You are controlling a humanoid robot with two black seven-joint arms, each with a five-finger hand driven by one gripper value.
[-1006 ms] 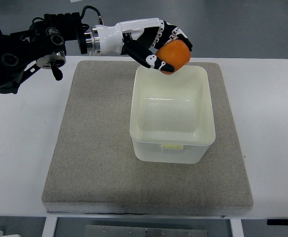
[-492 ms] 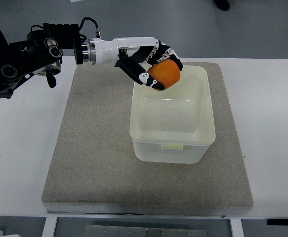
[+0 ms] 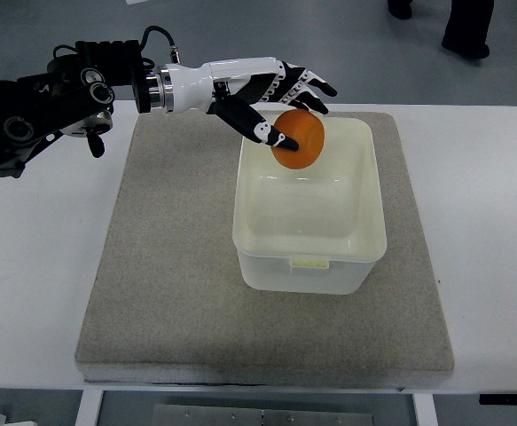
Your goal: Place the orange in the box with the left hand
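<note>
The orange (image 3: 299,142) is over the far left part of the translucent white box (image 3: 375,241), just inside its rim. My left hand (image 3: 303,114) reaches in from the upper left and hovers directly above the fruit. Its fingers (image 3: 316,87) are spread out past the orange and the thumb (image 3: 262,130) points down along the orange's left side. The hand is open and no longer wraps the fruit. The inside of the box holds nothing else. My right arm does not show.
The box stands on a grey felt mat (image 3: 169,266) that covers most of the white table (image 3: 489,222). The left arm's dark joints and cables (image 3: 54,89) hang over the table's far left corner. A person's legs (image 3: 466,27) stand beyond the table at top right.
The hand came nearer and lower over the box with the orange, then its fingers spread and let go. The orange now sits lower, inside the box's rim.
</note>
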